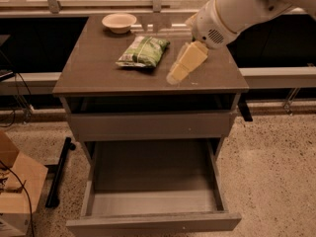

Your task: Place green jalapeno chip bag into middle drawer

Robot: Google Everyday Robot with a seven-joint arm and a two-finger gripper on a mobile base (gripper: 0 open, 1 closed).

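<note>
The green jalapeno chip bag (144,52) lies flat on top of the brown drawer cabinet (98,78), left of centre. My gripper (180,69) is cream-coloured and points down and to the left, hovering well above the cabinet top, a short way right of the bag and apart from it. It holds nothing that I can see. A drawer (153,221) below the top stands pulled out, and its inside is bare.
A shallow cream bowl (119,22) sits at the back left of the cabinet top. A cardboard box (15,191) stands on the speckled floor at the lower left, next to a black bar (59,172). A counter runs behind the cabinet.
</note>
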